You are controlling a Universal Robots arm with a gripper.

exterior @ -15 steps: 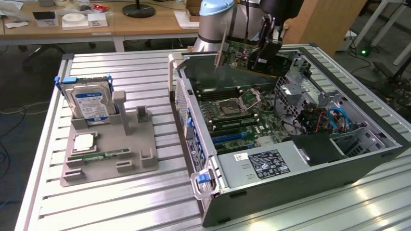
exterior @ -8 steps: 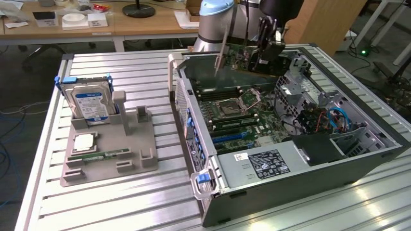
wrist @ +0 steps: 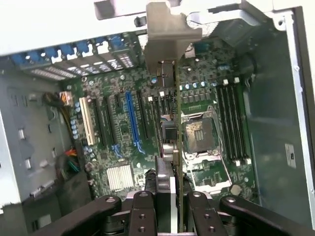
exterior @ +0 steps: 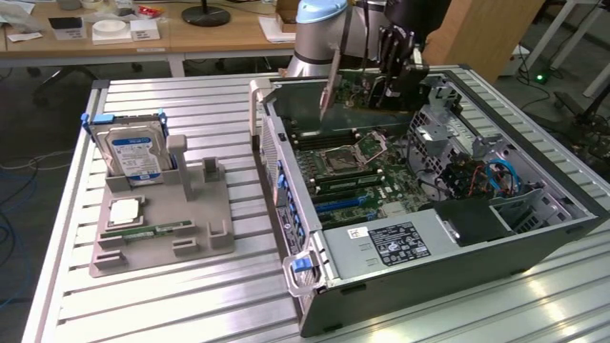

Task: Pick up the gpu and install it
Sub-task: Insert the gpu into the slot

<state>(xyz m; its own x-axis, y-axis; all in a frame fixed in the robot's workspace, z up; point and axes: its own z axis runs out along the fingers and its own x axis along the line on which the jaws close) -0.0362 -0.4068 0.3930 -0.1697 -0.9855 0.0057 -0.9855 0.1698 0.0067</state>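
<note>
gpu (exterior: 362, 93): thin card, green board face in the exterior view, edge-on in the wrist view, silver bracket (wrist: 167, 29) at one end. On edge, airborne inside the open case (exterior: 533, 236), over the motherboard slots (wrist: 133, 118), not seated. Gripper (wrist: 167, 196) clamps it.

Two cameras: one off the arm, one on the wrist.
The exterior view stood back and high, looking down at an angle across the table (exterior: 171, 286) into the open computer case (exterior: 448, 279). The wrist view sat close above the case, facing down past the gripper (wrist: 170, 201) along the edge-on gpu (wrist: 170, 123). Both views took in the motherboard (exterior: 372, 168).
</note>
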